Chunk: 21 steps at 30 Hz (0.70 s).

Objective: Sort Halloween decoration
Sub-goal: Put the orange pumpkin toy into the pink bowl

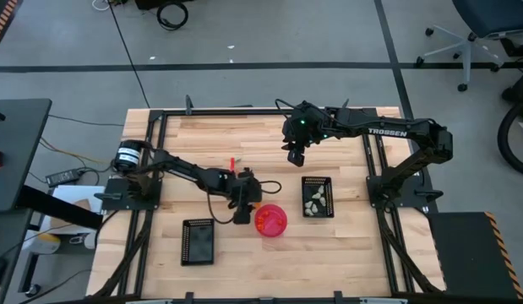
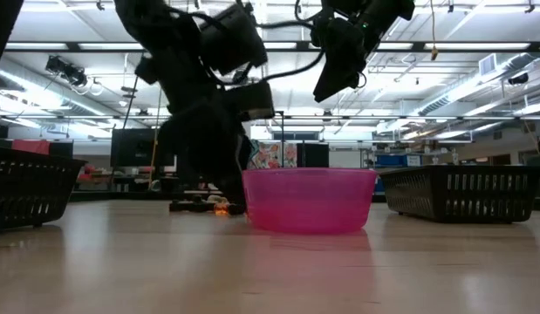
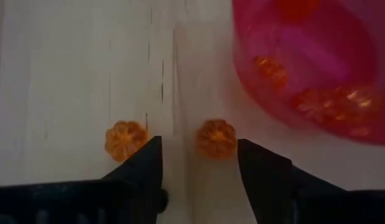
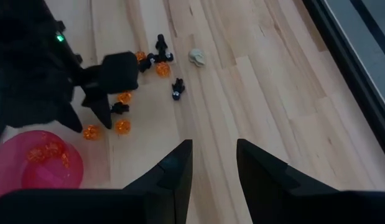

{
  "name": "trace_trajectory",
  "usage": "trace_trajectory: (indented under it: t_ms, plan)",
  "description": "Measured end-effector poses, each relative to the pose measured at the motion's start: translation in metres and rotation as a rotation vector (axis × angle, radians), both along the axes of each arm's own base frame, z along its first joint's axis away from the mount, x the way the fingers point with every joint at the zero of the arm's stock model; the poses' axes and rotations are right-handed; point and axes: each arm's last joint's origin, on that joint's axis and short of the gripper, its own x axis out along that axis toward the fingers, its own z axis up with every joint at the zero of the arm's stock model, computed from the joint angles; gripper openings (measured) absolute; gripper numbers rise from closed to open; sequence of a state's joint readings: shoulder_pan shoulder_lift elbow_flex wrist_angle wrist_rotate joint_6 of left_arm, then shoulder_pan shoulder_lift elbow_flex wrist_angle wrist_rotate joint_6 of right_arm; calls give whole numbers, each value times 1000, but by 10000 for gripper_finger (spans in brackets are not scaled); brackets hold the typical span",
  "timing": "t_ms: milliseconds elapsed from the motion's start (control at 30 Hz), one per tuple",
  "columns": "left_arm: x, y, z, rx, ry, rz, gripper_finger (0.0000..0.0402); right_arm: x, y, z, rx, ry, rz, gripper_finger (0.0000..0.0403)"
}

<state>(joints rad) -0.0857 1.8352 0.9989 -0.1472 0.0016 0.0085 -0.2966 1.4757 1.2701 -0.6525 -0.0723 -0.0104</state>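
Note:
The decoration pieces lie scattered on the wooden table beside the pink bowl [image 1: 270, 220]: orange pumpkins [image 4: 123, 126], black pieces [image 4: 178, 88] and one pale piece [image 4: 196, 57]. More orange pieces [image 3: 332, 102] sit inside the bowl [image 3: 316, 62]. My left gripper [image 3: 200, 149] is low over the table at the bowl's left side [image 1: 242, 207] and is open. Its fingers stand on either side of one orange pumpkin [image 3: 216, 138] without touching it, and a second pumpkin [image 3: 125, 139] lies just outside one finger. My right gripper [image 4: 214, 165] hangs open and raised over the table's far middle [image 1: 295, 152].
A black grid tray [image 1: 198, 241] lies near the left of the bowl. A second tray [image 1: 317, 196] to the bowl's right holds pale pieces. A small red item [image 1: 232, 160] lies far of the left gripper. Bare wood stretches along the near edge.

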Motion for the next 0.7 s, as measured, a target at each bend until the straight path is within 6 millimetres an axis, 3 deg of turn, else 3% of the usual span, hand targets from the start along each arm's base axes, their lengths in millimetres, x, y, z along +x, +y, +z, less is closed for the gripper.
trace_trajectory:
  t_ms: [333,700]
  plan:
    - [6,2,-7,36,-30,-85,131,0,0,0,7,4,-6,129]
    - [9,10,-6,-24,-54,-2,57,0,0,0,7,4,-6,129]
